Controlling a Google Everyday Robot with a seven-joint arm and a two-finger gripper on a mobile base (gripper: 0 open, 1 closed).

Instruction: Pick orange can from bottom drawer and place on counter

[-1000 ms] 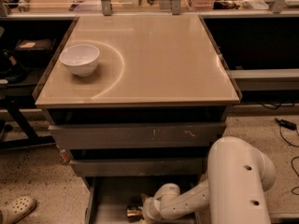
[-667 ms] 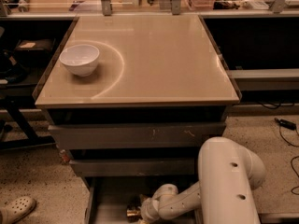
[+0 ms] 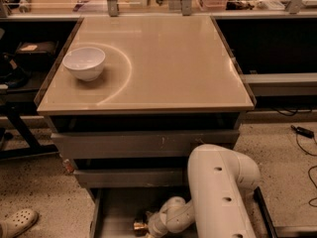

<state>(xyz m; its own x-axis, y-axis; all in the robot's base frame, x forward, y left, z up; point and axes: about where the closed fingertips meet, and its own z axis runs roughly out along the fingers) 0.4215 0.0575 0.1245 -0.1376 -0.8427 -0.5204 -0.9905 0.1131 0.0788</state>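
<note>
**Orange can low in the open drawer, claw at its side**

Orange can sits in the bottom drawer, pulled out at the lower centre of the frame, its gold-and-brown side just showing near the bottom edge. The robot's claw is down in the same drawer, right against the can; it is wide, but whether it is closing or gripping cannot be told. The white arm bends down from the lower right, across the drawer's right half. Above, two wider grey drawers are nearly closed under the beige surface, which fills the middle of the frame. A white bowl stands on it at upper left, beside a pale arc mark. A pale shoe lies on the speckled floor at lower left.
</note>
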